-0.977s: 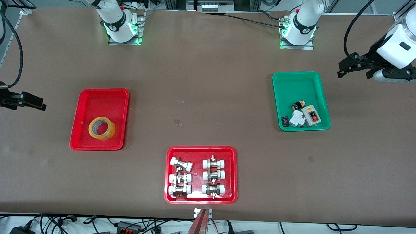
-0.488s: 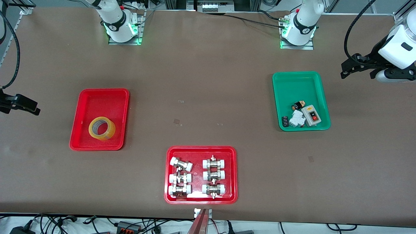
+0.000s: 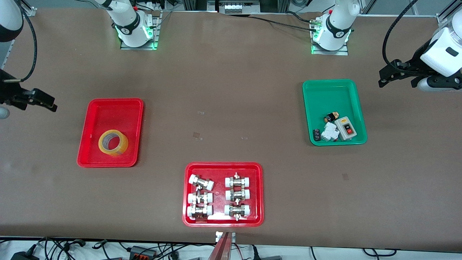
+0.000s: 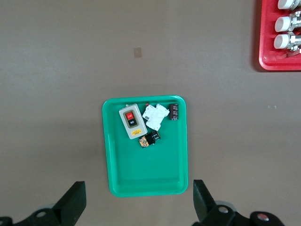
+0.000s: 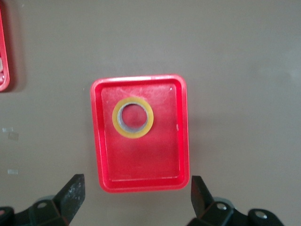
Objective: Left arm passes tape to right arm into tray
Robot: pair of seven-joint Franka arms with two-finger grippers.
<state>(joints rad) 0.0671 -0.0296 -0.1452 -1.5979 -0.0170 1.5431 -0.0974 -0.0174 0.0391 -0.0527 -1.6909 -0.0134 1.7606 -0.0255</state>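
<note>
The tape [image 3: 113, 142] lies flat in the red tray [image 3: 93, 160], so little can go wrong. The right gripper [image 5: 133, 200] and the left gripper [image 4: 139, 202], both spread and empty, hang over the table's ends; only a careless sweep could knock it.

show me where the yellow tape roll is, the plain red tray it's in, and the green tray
Translucent yellow tape roll [image 3: 113, 142], front view, on its upper ring face.
Plain glossy red plastic tray [image 3: 114, 111], front view, on its bare floor.
Green plastic tray [image 3: 330, 96], front view, on its bare floor.

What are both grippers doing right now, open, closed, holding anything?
Left gripper: open, empty, over the green tray.
Right gripper: open, empty, over the red tray.
</note>
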